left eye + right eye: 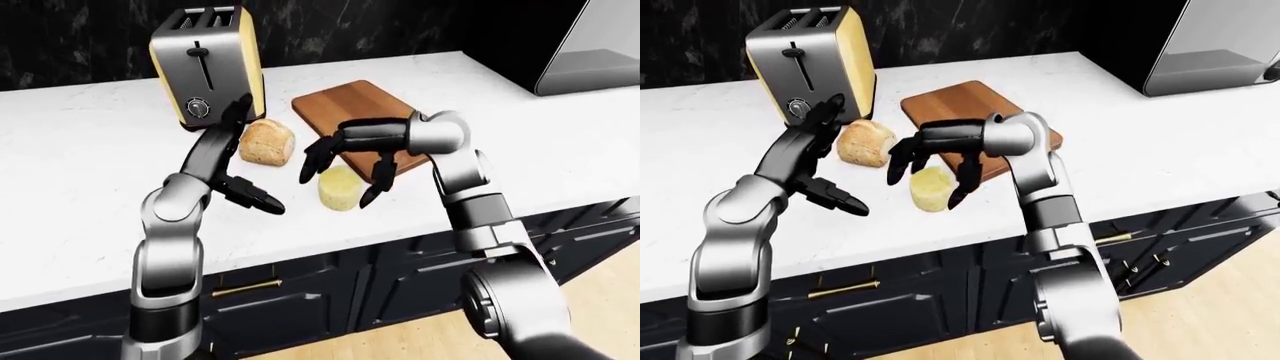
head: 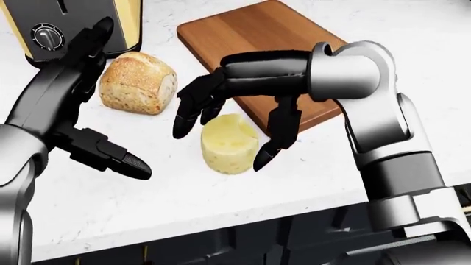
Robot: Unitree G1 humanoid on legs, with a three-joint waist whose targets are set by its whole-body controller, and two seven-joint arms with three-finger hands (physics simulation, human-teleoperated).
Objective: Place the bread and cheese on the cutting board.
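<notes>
The cheese (image 2: pixel 229 143) stands on the white tabletop (image 2: pixel 221 204), just beside the cutting board's (image 2: pixel 250 33) near edge — not on it. The right hand (image 2: pixel 225 130) hangs over it, fingers (image 2: pixel 190 113) spread to either side, clasping nothing. The bread (image 2: pixel 137 83) lies left of the board, by the toaster (image 1: pixel 205 64). The left hand (image 2: pixel 70 105) hovers beside the bread — released, fingers splayed.

Toaster (image 1: pixel 207 64) just beside bread (image 2: pixel 137 83)
</notes>
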